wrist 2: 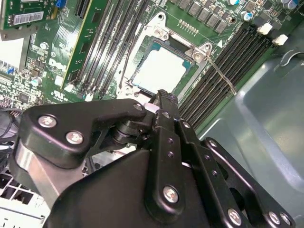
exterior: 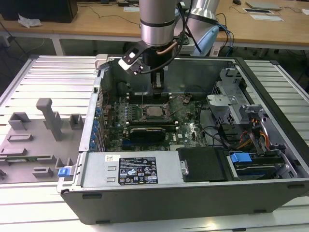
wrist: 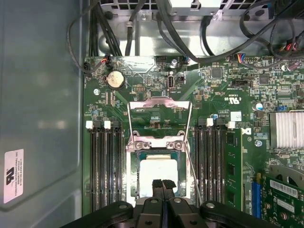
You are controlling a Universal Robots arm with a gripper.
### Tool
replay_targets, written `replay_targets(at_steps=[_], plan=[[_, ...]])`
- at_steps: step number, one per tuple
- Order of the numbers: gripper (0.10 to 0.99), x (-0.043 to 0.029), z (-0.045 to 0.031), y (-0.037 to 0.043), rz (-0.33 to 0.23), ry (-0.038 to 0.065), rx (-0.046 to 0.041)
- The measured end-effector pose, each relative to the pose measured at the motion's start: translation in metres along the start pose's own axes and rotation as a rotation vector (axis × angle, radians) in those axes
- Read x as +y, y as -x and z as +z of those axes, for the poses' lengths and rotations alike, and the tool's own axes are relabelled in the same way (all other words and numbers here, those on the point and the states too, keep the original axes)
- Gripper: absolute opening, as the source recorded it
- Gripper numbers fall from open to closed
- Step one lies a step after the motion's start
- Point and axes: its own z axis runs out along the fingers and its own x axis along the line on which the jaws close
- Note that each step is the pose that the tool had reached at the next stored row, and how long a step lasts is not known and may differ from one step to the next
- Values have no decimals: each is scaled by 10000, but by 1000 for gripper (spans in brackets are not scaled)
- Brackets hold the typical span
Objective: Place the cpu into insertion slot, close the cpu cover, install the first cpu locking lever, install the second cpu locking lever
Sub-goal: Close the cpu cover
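The cpu (wrist: pixel 156 172) lies flat in the insertion slot (wrist: pixel 134 175), its pale top facing up; in the second wrist view the cpu (wrist 2: pixel 159 70) sits inside the dark rim of the insertion slot (wrist 2: pixel 159 47). The cpu cover (wrist: pixel 159 101) is swung open, lying back past its hinge away from the socket. One thin wire locking lever (wrist 2: pixel 219 72) is raised beside the socket, and another lever (wrist: pixel 129 124) stands along the cover's edge. My gripper (wrist: pixel 163 183) hovers just above the cpu's near edge, fingers shut together with nothing between them. In the exterior view the gripper (exterior: pixel 158 91) hangs over the cpu (exterior: pixel 154 112).
Black memory slots (wrist: pixel 103 166) flank the socket on both sides. A bundle of black cables (wrist: pixel 185 42) runs along the board's far edge. The grey case wall (wrist: pixel 42 118) is close by. Drive cages and cables (exterior: pixel 251 130) fill the exterior view's right. Grey fixtures (exterior: pixel 50 118) stand outside the case.
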Motion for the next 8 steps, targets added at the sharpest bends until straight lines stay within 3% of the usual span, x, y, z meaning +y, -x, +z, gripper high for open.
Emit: replay_targets(at_steps=[5, 8], plan=[[106, 0, -8, 0, 0, 0, 0], [106, 25, -59, 0, 0, -3, -1]])
